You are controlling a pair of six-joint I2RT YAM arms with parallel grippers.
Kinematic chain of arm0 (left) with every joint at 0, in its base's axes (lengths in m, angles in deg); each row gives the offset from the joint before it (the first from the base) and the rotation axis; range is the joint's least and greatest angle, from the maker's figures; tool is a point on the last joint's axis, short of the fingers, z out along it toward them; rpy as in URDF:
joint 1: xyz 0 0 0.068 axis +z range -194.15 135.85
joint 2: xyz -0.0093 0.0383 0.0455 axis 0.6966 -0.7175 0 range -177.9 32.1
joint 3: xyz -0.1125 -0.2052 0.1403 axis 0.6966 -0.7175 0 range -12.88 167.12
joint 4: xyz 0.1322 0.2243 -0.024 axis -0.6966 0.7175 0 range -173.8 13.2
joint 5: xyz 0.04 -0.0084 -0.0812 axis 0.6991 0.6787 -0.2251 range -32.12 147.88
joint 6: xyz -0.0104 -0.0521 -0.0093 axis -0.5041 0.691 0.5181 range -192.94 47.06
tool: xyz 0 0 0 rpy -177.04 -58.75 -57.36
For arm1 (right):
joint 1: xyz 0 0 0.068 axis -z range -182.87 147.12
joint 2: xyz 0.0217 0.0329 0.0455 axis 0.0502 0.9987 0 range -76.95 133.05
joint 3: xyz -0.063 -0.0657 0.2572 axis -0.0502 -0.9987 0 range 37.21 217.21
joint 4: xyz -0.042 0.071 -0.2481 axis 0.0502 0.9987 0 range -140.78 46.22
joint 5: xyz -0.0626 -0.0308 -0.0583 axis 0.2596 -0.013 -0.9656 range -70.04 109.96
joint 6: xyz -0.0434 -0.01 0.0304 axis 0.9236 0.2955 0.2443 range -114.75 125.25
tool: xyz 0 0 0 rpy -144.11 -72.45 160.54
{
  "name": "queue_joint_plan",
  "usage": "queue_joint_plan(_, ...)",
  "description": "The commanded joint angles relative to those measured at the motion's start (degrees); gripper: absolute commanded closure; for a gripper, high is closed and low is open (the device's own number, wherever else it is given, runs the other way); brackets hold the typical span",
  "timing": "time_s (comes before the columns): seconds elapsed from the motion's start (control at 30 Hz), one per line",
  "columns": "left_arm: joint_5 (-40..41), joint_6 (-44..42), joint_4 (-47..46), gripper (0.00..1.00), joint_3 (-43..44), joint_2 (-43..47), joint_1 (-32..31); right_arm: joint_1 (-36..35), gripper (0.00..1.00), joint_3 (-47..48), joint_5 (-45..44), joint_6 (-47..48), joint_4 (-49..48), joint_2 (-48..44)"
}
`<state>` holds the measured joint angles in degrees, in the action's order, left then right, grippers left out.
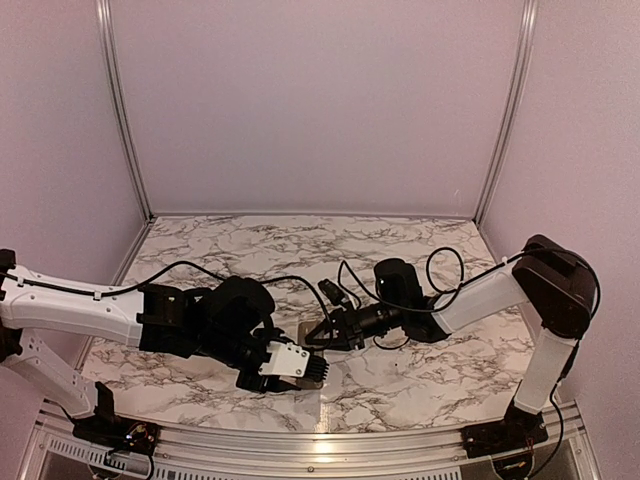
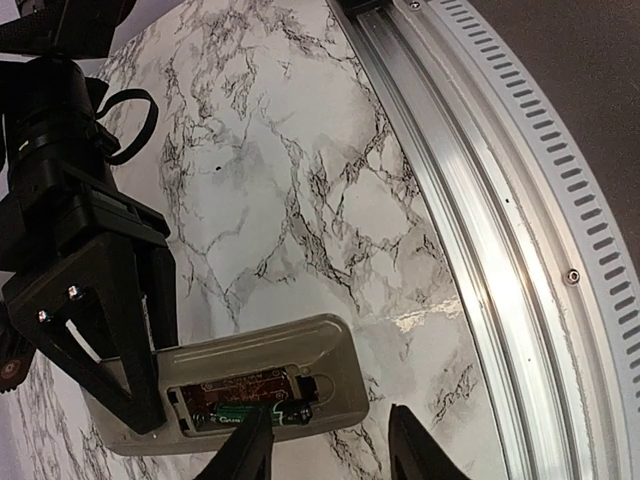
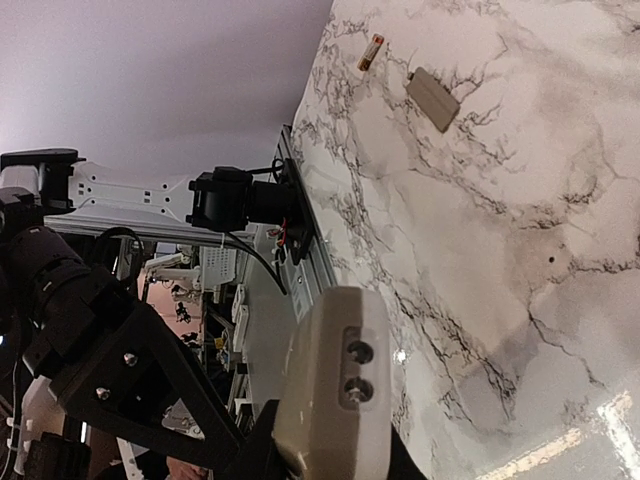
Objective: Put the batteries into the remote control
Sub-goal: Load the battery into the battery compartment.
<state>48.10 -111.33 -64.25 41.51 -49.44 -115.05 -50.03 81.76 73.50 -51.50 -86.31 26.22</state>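
Observation:
The remote control (image 2: 262, 368) lies with its grey-beige back up and its battery recess open. One battery (image 2: 268, 413) with a dark green label lies in the near slot; the other slot shows bare brown board. My right gripper (image 3: 330, 452) is shut on the remote (image 3: 335, 385), seen end-on, and it also shows in the top view (image 1: 318, 338). My left gripper (image 2: 325, 445) is open, with one fingertip (image 2: 243, 445) over the seated battery. A second battery (image 3: 371, 52) lies loose on the table, far off.
A grey-beige battery cover (image 3: 433, 98) lies on the marble table next to the loose battery. The aluminium rail (image 2: 470, 200) at the table's near edge runs close beside the remote. The left arm (image 1: 200, 318) stretches in from the left.

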Motion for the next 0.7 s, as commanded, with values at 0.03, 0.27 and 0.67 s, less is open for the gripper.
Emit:
queue_joint_plan(0.03, 1.0, -1.6, 2.2, 0.59, 2.5, -1.7, -0.3, -1.1, 1.00, 2.6, 0.7, 2.4, 2.4, 0.1)
queue_joint_plan(0.27, 1.2, -2.3, 2.8, 0.62, 3.4, -2.9, -0.3, -1.6, 1.00, 3.0, 0.7, 2.6, 2.7, 0.2)
queue_joint_plan(0.67, 2.3, -2.4, 2.3, 0.70, 3.7, -4.6, -0.2, -2.4, 1.00, 3.2, 0.8, 2.8, 2.7, 0.3)
